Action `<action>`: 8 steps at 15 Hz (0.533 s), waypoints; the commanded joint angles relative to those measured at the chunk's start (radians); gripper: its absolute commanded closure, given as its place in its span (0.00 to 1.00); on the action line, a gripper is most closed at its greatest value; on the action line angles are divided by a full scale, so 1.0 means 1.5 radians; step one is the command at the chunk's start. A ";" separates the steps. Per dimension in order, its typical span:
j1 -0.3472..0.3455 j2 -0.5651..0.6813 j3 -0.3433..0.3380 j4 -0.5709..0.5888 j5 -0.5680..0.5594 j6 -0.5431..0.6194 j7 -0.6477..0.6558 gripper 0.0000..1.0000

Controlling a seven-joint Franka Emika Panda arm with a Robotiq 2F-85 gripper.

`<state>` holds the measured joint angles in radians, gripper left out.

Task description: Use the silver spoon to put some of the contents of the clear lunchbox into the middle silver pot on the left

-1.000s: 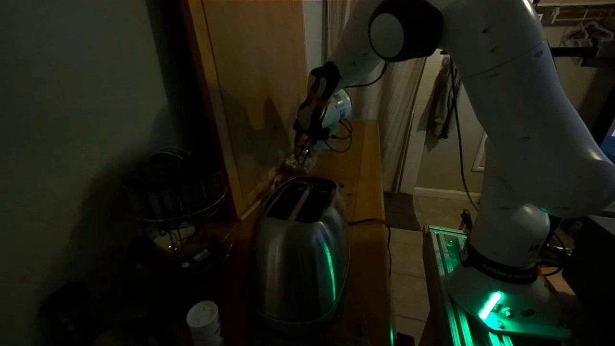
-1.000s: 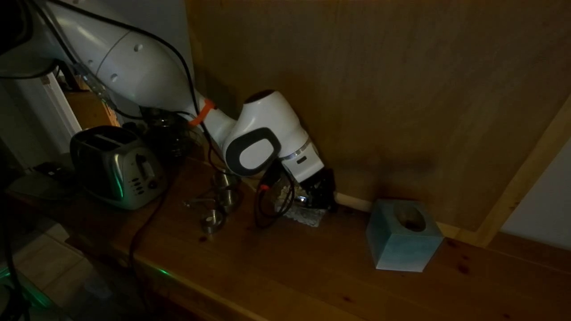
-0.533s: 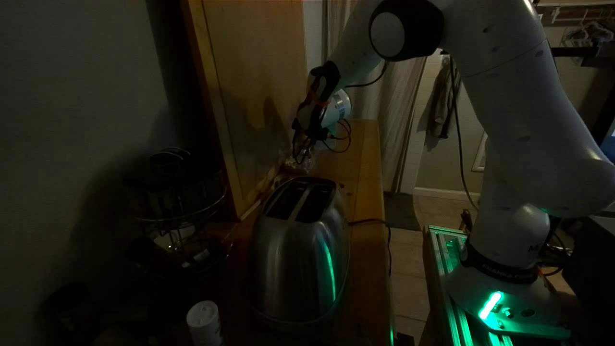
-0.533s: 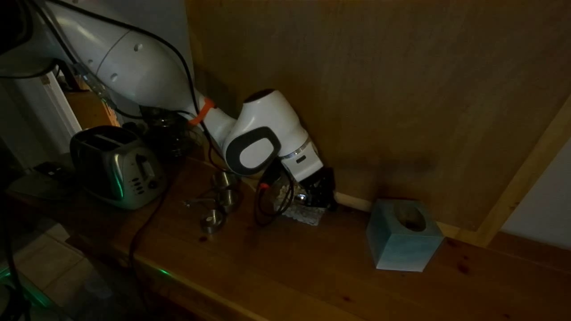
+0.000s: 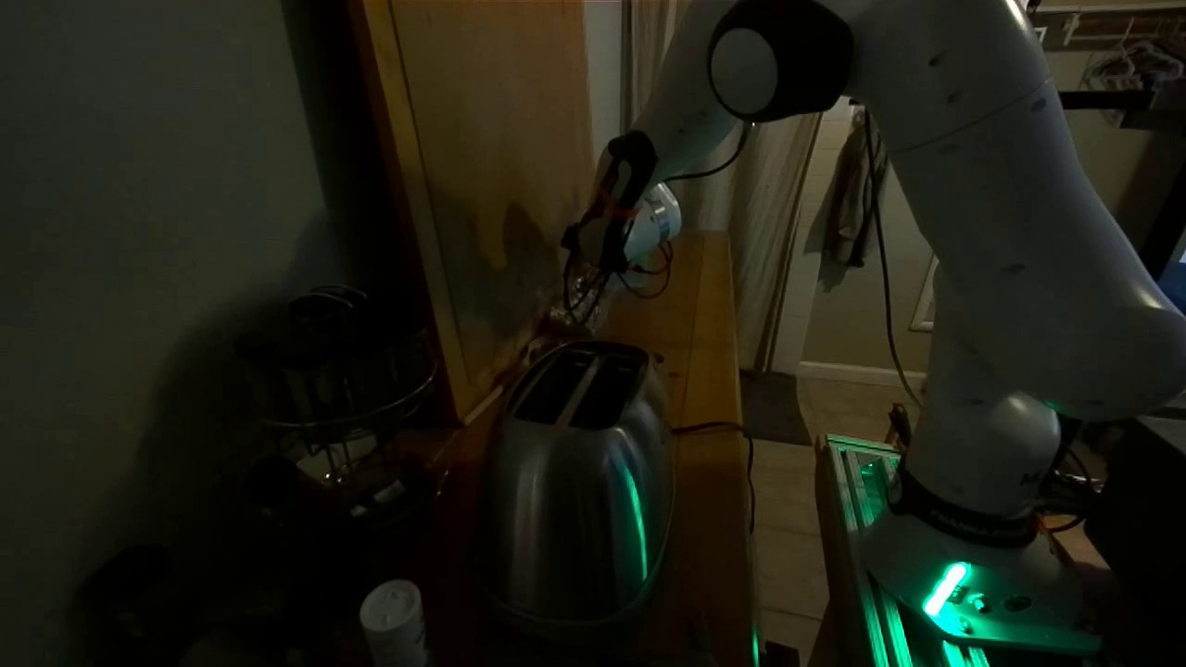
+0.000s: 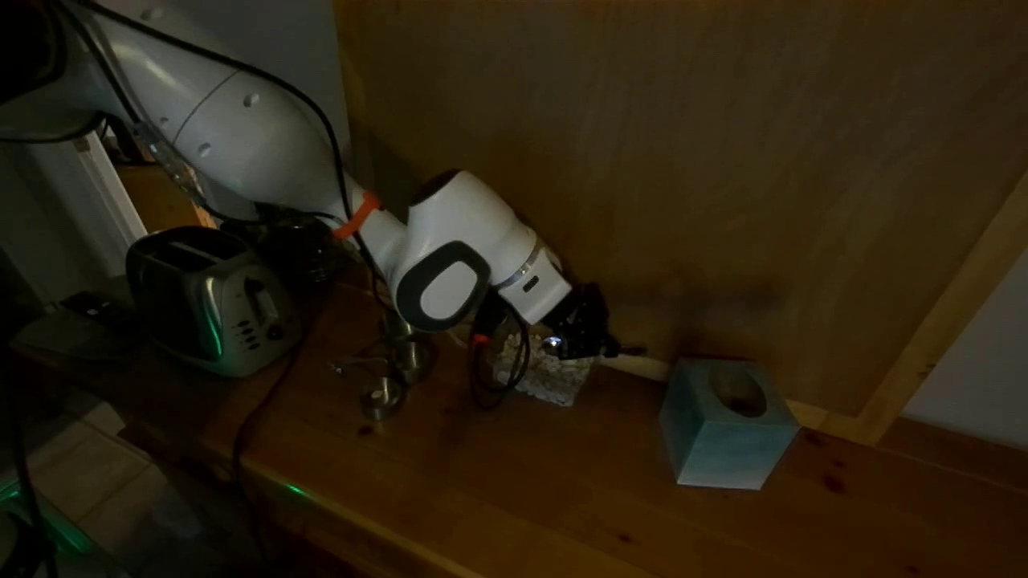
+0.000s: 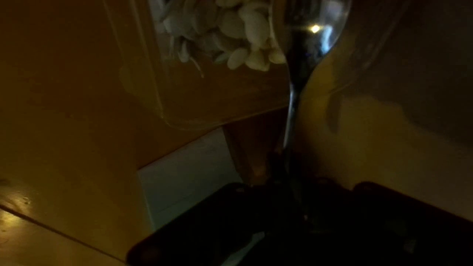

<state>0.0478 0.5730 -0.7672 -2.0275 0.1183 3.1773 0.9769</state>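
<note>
Toaster (image 6: 217,301): left in an exterior view
Middle pot (image 6: 411,360): right of it, between two others
Lunchbox (image 7: 210,98): farther right, pale contents (image 7: 221,33) inside
Spoon (image 7: 301,62): bowl over the lunchbox
Gripper (image 7: 288,173): pinching the spoon's handle
Tissue box (image 6: 727,441): farthest right, apart

Wrist view: spoon (image 7: 300,72) and lunchbox (image 7: 221,92) clipped by top edge; gripper (image 7: 286,177) mostly lost in the dark. In an exterior view, arm (image 6: 257,148) partly hides the back pot (image 6: 397,327).

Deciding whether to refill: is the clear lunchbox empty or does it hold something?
Not empty: the wrist view shows pale pieces in the clear lunchbox. How full, I cannot tell.
</note>
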 commanded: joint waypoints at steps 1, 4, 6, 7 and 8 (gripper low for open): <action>0.038 0.004 -0.030 -0.053 0.006 0.109 0.007 0.98; 0.071 0.019 -0.063 -0.083 0.015 0.157 0.003 0.98; 0.097 0.031 -0.089 -0.098 0.025 0.175 0.003 0.98; 0.111 0.037 -0.102 -0.105 0.029 0.179 0.004 0.98; 0.123 0.043 -0.112 -0.111 0.032 0.182 0.004 0.98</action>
<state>0.1614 0.6067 -0.8727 -2.1586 0.1239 3.4091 0.9768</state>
